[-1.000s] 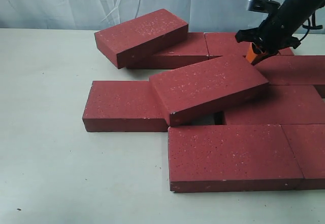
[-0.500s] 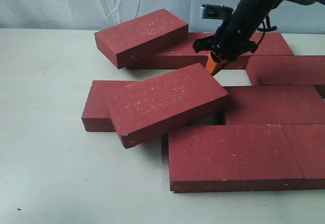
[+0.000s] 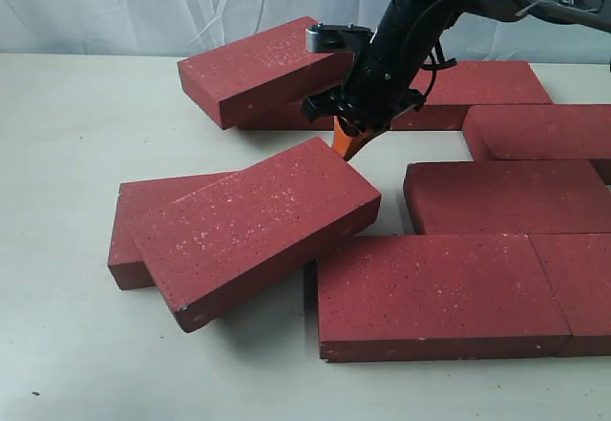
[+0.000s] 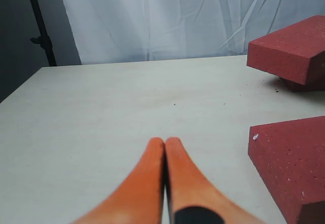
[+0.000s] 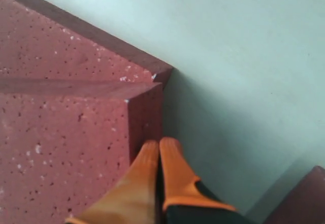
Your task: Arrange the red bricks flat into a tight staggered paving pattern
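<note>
Several dark red speckled bricks lie on the pale table (image 3: 76,154). One brick (image 3: 253,225) sits skewed, overlapping a flat brick (image 3: 129,225) at the left. My right gripper (image 3: 348,144) is shut, its orange tips pressed against that skewed brick's far end; in the right wrist view the gripper (image 5: 159,142) touches the brick's end face (image 5: 144,120). Another brick (image 3: 263,68) leans tilted on a flat one (image 3: 315,111) at the back. My left gripper (image 4: 165,141) is shut on nothing, above bare table, and does not show in the exterior view.
Flat bricks lie at the back right (image 3: 482,82), right (image 3: 539,130), middle right (image 3: 506,197), front (image 3: 434,292) and front right (image 3: 582,283). A bare gap of table (image 3: 382,206) lies between the skewed brick and the middle right brick. A white curtain (image 3: 143,6) hangs behind.
My right gripper has swept left, pushing the skewed brick left and toward the front. The flat brick under it slid left too, and a gap opened beside the middle right brick.
</note>
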